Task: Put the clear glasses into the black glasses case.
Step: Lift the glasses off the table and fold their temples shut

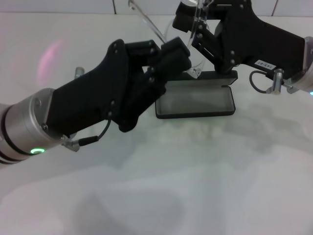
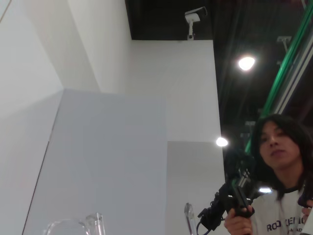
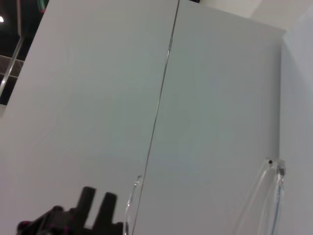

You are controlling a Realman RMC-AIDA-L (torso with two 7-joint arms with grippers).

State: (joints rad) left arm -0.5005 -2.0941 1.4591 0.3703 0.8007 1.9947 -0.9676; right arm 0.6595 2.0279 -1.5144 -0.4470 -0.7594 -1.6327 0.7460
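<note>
The clear glasses (image 1: 196, 30) hang in the air above the back of the table, one long clear arm (image 1: 146, 22) slanting up to the left. My right gripper (image 1: 191, 18) comes in from the upper right and is shut on the glasses near the lens. My left gripper (image 1: 161, 49) reaches up from the lower left, shut, its tips against the lower end of that clear arm. The black glasses case (image 1: 195, 102) lies open on the table right below, grey lining up, its lid (image 1: 217, 76) at the back. Clear arm tips (image 3: 269, 196) appear in the right wrist view, with the left gripper (image 3: 95, 210) beside them.
White table (image 1: 161, 186) with free room in front of the case. A white wall (image 1: 73, 6) runs along the far edge. The left wrist view looks up at wall panels and a person (image 2: 279, 161) holding a device.
</note>
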